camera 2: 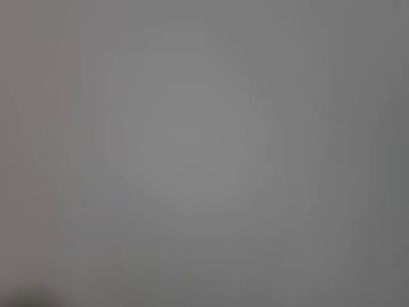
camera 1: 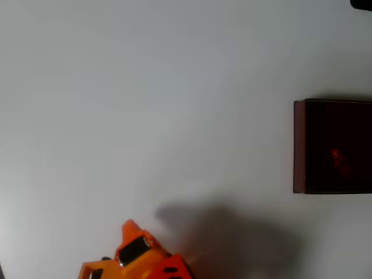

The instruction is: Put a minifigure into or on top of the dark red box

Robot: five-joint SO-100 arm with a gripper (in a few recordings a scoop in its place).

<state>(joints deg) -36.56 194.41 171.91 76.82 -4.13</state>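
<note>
In the overhead view the dark red box (camera 1: 299, 145) sits at the right edge, its maroon left wall framing a nearly black interior. A small red shape, the minifigure (camera 1: 337, 157), lies inside the box on its dark floor. My orange gripper (camera 1: 129, 225) pokes up from the bottom edge at the lower left, far from the box, with only its pointed tip and a black block behind it showing. I cannot make out whether its fingers are apart. The wrist view is a blurred grey field.
The white table (camera 1: 174, 104) spreads between the arm and the box. The arm casts a soft shadow (camera 1: 232, 232) to its right. A dark object (camera 1: 361, 3) clips the top right corner.
</note>
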